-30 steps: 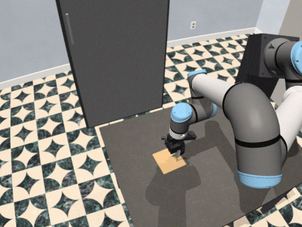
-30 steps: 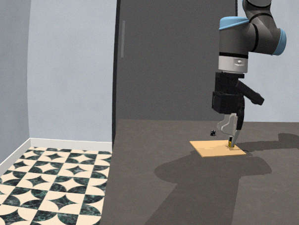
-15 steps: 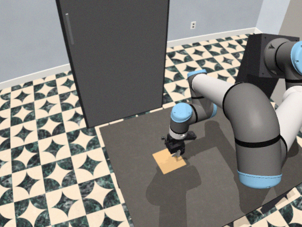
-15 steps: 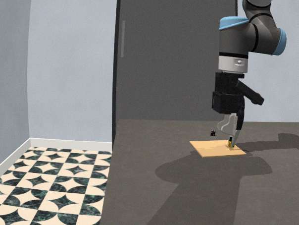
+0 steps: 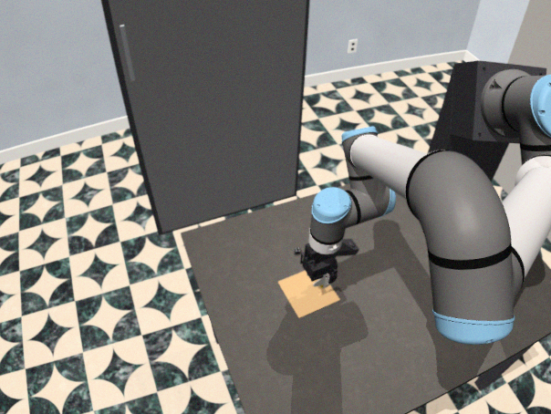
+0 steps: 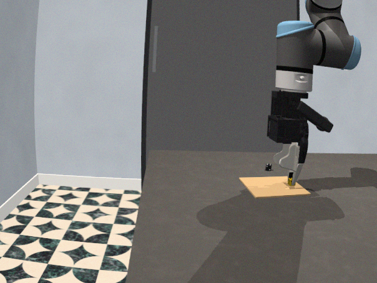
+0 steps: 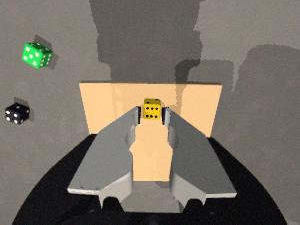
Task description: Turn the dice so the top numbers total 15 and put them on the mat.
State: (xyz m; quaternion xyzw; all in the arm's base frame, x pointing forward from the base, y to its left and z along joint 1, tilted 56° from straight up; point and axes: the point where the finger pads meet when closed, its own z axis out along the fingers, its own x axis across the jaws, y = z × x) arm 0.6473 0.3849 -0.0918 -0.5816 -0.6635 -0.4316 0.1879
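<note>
The yellow die [image 7: 152,109] rests flat on the tan mat, near the mat's far edge in the wrist view. My gripper [image 7: 151,108] points straight down over it, fingertips on either side of the die with a thin dark gap on each side, so it is slightly open and not clamping. The die also shows in the exterior view [image 6: 290,181] between the fingertips [image 6: 293,177]. The green die [image 7: 37,54] and the black die [image 7: 17,113] lie off the mat on the dark table top, to the left in the wrist view.
A tall dark cabinet [image 5: 205,105] stands behind the table. The mat [image 5: 309,294] lies near the middle of the dark table top. The arm's elbow [image 5: 461,237] hangs over the right side. The black die [image 6: 268,167] sits behind the mat.
</note>
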